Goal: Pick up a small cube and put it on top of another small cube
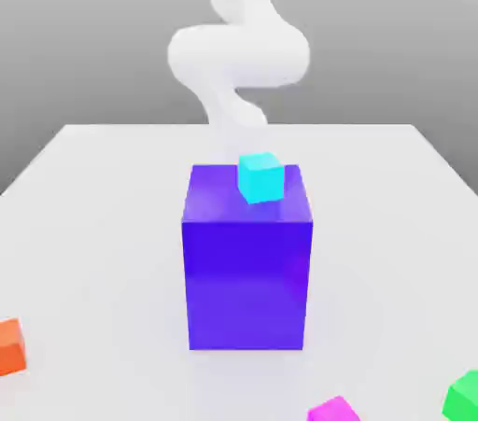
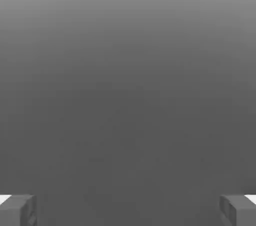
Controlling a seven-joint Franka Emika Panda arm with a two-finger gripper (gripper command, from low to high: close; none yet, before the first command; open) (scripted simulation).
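Step in hand: the opening stage, as judged; no small cube is gripped, and the pick is yet to be made.
White jointed robot arm: seen beyond the large, smooth, violet-blue block, its lower end pale against the white tabletop.
Two-finger gripper: jaws spread wide in the hand view, with nothing pinched between them.
Small bright cyan cube: seen on top of the block, toward the exterior view's right of its upper face.
Small orange-red cube: on the tabletop, cut by the exterior view's left edge.
Small magenta cube: at the near edge, cut by the frame.
Small green cube: in the near corner on the exterior view's right, partly cut off.
Choice of cubes: not settled by the task wording; two small ones must be paired.
Next move: one cube should be chosen, the gripper brought over it with jaws astride, then lowered and closed; the block should be given clearance.
Brands, labels, writing: none can be read.
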